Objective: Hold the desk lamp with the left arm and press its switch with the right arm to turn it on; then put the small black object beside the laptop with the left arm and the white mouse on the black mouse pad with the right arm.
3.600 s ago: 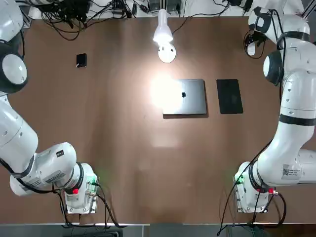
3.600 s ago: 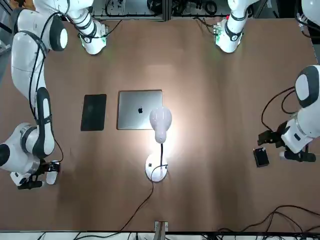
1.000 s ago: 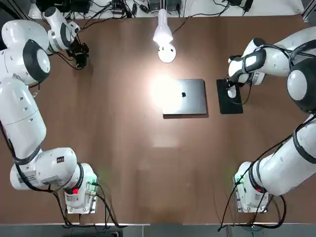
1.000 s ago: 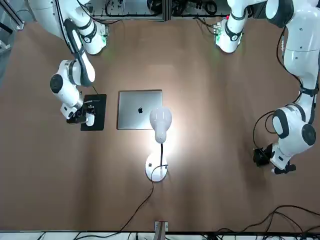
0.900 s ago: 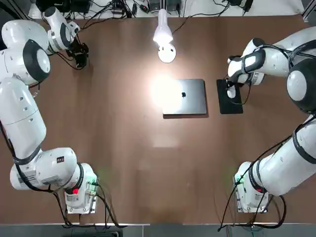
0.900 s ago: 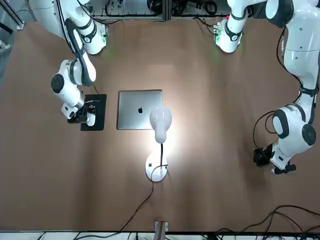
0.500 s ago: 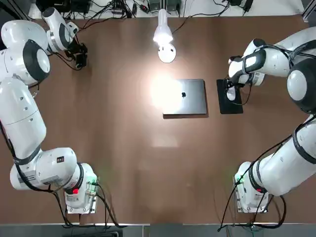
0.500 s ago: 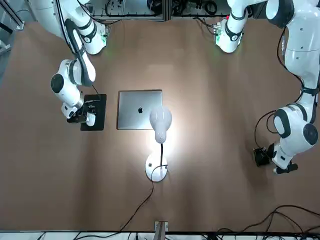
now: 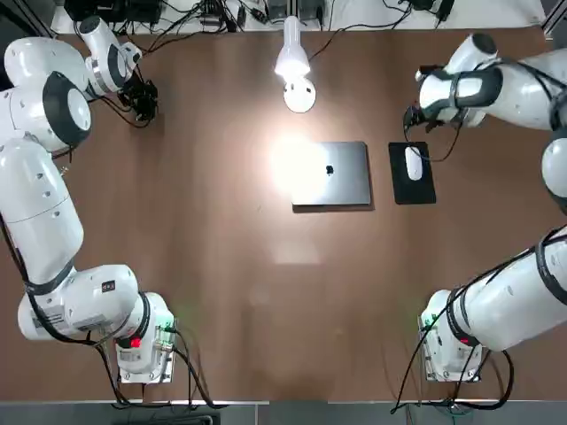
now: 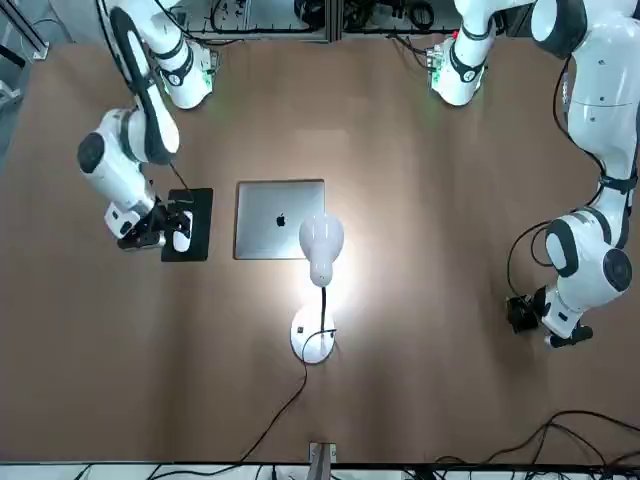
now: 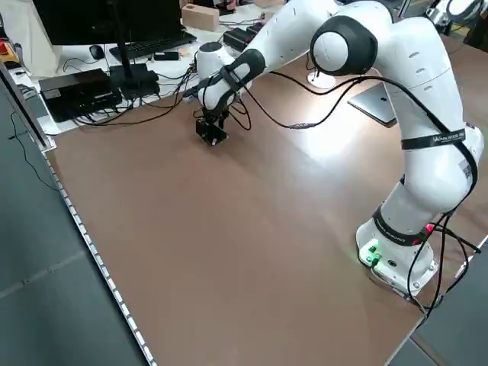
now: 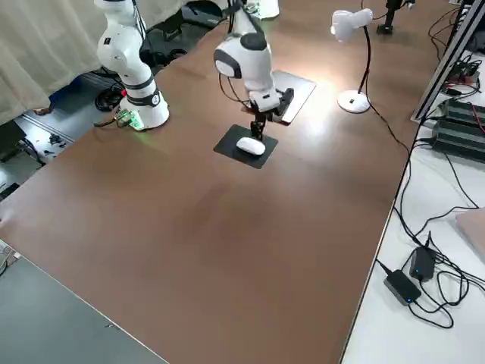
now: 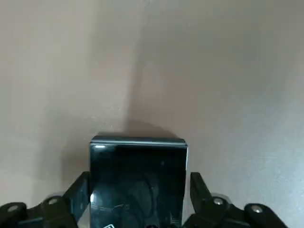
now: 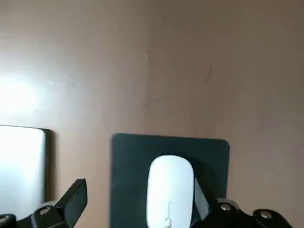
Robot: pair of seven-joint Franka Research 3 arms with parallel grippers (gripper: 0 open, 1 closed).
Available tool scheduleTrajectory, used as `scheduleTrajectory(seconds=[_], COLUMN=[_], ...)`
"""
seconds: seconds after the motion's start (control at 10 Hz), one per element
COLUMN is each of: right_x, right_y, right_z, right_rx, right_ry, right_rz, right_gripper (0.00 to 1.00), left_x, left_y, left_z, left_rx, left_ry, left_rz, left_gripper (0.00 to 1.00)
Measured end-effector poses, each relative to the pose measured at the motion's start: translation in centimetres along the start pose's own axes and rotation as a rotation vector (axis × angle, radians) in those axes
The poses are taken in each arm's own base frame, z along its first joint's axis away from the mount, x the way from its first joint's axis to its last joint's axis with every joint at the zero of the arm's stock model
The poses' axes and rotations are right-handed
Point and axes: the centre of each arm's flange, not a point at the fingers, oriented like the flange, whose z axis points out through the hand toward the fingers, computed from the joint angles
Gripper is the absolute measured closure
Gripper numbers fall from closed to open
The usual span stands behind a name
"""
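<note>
The right gripper [image 14: 142, 204] is wide open by the white mouse [image 14: 170, 192] on the black mouse pad [image 14: 216, 166]; the left gripper [image 13: 137, 204], near the table's [image 9: 266, 310] far left corner, has its fingers around the small black block [image 13: 137, 183]; I cannot tell if it grips.

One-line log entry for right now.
lamp: lit | mouse: on pad | right: fingers open | left: fingers at black block, unplaced

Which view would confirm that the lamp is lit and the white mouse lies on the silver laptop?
The mouse's place is wrong. The white mouse lies on the black mouse pad, as the top view shows. The lamp is lit, as you say.
</note>
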Motion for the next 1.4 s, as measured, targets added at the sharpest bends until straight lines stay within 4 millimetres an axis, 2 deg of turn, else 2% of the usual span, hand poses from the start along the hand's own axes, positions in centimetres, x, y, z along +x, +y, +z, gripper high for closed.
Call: scheduleTrajectory(seconds=[0.1,0.2,0.3,0.4,0.5,0.6,0.7,0.8,1.0,1.2,1.4], right_x=[2.5,5.0,6.6,7.6,8.4,8.9,9.4,9.7,9.9,9.9,9.3], right_y=[0.6,1.8,2.9,3.3,3.1,2.6,2.1,1.7,2.2,3.6,4.5], right_z=[-4.8,-10.9,-16.6,-21.2,-24.9,-27.4,-29.0,-29.9,-30.4,-30.4,-31.3], right_rx=[0.015,0.006,-0.012,-0.038,-0.063,-0.075,-0.082,-0.087,-0.096,-0.150,-0.173], right_ry=[-0.031,-0.053,-0.057,-0.043,-0.026,-0.019,-0.016,-0.013,-0.008,-0.019,-0.025], right_rz=[-0.015,-0.027,-0.031,-0.040,-0.050,-0.052,-0.024,0.014,0.051,0.044,0.049], right_gripper=[0.00,0.00,0.00,0.00,0.00,0.00,0.00,0.00,0.00,0.00,0.00], left_x=[0.0,0.1,0.2,0.5,0.7,0.4,-0.8,-2.7,-7.9,-14.1,-19.9], left_y=[0.0,0.0,0.2,1.1,3.1,6.0,9.3,12.4,18.6,25.4,31.1], left_z=[0.0,-0.2,-0.4,-1.2,-2.7,-4.6,-6.3,-7.3,-7.1,-6.3,-5.7], left_rx=[0.001,0.001,-0.002,-0.009,-0.026,-0.049,-0.074,-0.083,-0.034,0.015,0.042], left_ry=[0.001,0.004,0.008,0.021,0.035,0.037,0.025,0.008,-0.037,-0.070,-0.086], left_rz=[0.000,0.000,0.003,0.002,-0.008,-0.011,-0.007,0.003,0.008,-0.016,-0.040], left_gripper=[0.15,0.20,0.20,0.20,0.20,0.20,0.20,0.20,0.20,0.20,0.20])
